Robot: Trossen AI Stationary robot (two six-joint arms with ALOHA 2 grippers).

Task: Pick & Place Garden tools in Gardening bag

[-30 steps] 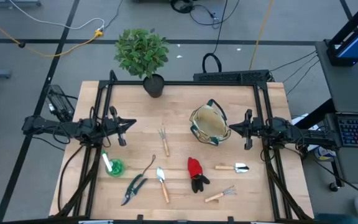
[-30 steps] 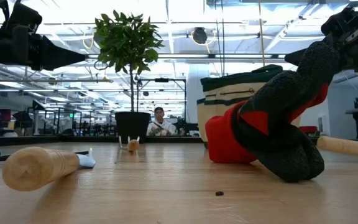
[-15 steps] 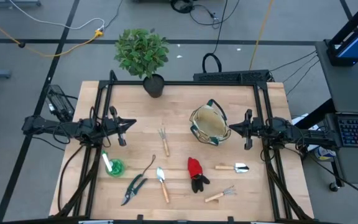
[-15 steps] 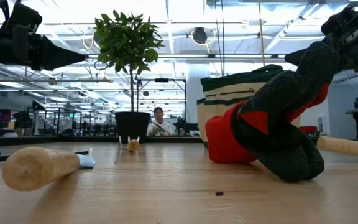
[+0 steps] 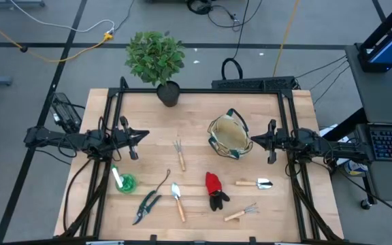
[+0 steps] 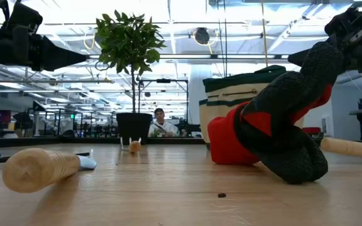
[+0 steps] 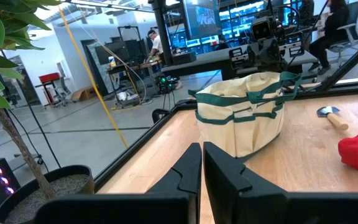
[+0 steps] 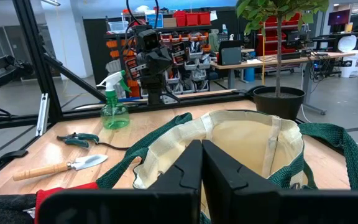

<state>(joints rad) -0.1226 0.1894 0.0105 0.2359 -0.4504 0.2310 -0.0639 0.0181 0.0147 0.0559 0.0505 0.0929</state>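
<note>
The beige gardening bag [image 5: 229,135] with green trim stands open on the table's right half. The garden tools lie flat on the wood: a fork [image 5: 180,153], trowel [image 5: 177,201], dark shears [image 5: 145,206], red-black gloves [image 5: 214,189], small shovel [image 5: 256,183], rake [image 5: 241,214] and a green spray bottle [image 5: 122,181]. My left gripper [image 5: 145,134] hovers shut at the left side, pointing level toward the bag [image 7: 247,112]. My right gripper [image 5: 253,141] hovers shut just right of the bag [image 8: 241,143]. Neither holds anything.
A leafy plant in a black pot [image 5: 167,92] stands at the far edge, left of centre. A black metal frame [image 5: 196,90] runs round the table. In the low view the gloves [image 6: 275,125] lie close in front of the bag [image 6: 237,94].
</note>
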